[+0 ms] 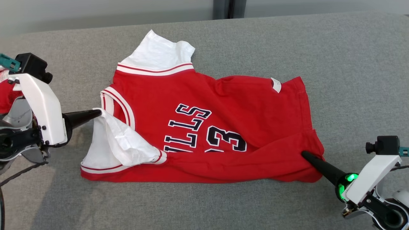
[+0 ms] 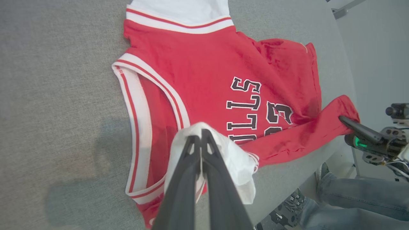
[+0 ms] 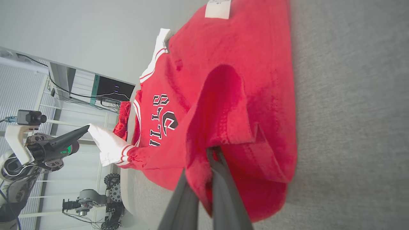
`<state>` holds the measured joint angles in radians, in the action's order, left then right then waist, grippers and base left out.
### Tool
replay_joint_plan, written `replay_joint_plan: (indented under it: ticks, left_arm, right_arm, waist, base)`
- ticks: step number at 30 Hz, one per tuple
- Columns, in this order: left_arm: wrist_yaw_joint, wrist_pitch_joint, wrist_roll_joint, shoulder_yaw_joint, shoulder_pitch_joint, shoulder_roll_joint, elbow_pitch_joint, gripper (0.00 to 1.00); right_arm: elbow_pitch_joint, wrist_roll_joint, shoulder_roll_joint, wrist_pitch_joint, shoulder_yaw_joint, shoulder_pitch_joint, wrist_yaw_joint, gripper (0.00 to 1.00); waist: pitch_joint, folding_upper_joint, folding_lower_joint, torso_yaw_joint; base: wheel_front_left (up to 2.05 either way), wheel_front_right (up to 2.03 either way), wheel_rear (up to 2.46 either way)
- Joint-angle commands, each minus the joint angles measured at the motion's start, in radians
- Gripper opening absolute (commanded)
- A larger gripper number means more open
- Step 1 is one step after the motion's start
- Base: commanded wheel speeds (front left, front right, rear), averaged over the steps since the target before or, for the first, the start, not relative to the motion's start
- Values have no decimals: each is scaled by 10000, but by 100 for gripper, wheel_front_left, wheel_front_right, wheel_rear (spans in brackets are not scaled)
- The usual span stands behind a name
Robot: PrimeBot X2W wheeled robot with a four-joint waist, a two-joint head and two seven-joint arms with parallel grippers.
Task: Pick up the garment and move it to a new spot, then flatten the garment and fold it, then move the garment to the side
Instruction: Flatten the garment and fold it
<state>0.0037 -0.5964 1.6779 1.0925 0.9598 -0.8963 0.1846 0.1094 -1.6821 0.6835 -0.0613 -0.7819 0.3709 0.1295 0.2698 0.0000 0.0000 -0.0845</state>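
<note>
**Jersey fold: about halfway there, I reckon**

Both pincers are clamped fully shut on cloth. The left pincer (image 1: pixel 96 112) has pinched a bit of the white sleeve (image 1: pixel 119 143) right at its tip. The right pincer (image 1: pixel 305 155) has bitten into the red hem corner, with cloth bunched around its fingers in its own wrist view.

The jersey (image 1: pixel 198 102) is strung out between the two pincers on the grey worktop (image 1: pixel 351 64), with most of it lying on the far side of the line between them. The edge running from one tip to the other is lifted and rolled over onto the front.

Progress, as far as I can judge:
- It's spread out fairly flat in the middle of the worktop, so the pick-up, move and flatten parts look done.
- A lengthwise fold looks to be in hand, since that edge already covers part of the print.
- Left to do is finishing the fold and then shifting the whole thing off to the side.

Writing: big black letters outlined in white, lying sideways, read "LLS". Beside them is a "3", with another digit half hidden under the folded edge. A small white tag (image 1: pixel 276 85) sits at the hem beyond the right pincer, with print too tiny to read.
</note>
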Motion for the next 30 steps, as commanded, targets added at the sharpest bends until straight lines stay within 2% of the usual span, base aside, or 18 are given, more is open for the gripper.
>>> replay_joint_plan:
  ticks: [1,15,24,25,26,27,28,29,30]
  left_arm:
    - [-36,-36,-127,39,217,94,190,0]
    - [-425,-377,-428,159,855,1095,1939,0]
    - [-678,-453,-581,303,857,1424,2596,0]
    - [-747,-445,-600,314,867,1433,2652,0]
    - [-761,-424,-610,312,872,1449,2695,0]
    - [-761,-424,-610,312,872,1449,2695,0]
    - [-816,-414,-621,311,869,1465,2739,0]
    - [-853,-396,-646,317,862,1492,2786,24]
    - [-881,-399,-664,329,838,1521,2827,71]
  right_arm:
    - [66,-71,-39,25,11,129,25,0]
    - [510,-158,-300,379,-147,705,25,0]
    - [740,-124,-346,454,-417,874,25,0]
    - [751,-127,-354,454,-445,881,25,11]
    - [766,-134,-359,462,-467,885,25,26]
    - [766,-134,-359,462,-467,885,25,26]
    - [782,-146,-366,473,-483,894,25,44]
    - [801,-158,-369,487,-497,902,25,55]
    - [813,-172,-376,506,-517,906,25,91]
  waist:
    - [88,0,0,-13]
    - [389,0,0,-253]
    - [357,0,0,-270]
    - [341,0,0,-257]
    - [323,0,0,-243]
    - [323,0,0,-243]
    - [305,0,0,-228]
    - [280,0,0,-213]
    - [245,0,0,-197]
  base:
    - [0,0,0]
    - [0,0,0]
    - [0,0,0]
    - [0,0,0]
    - [0,0,0]
    - [0,0,0]
    - [0,0,0]
    - [0,0,0]
    - [0,0,0]
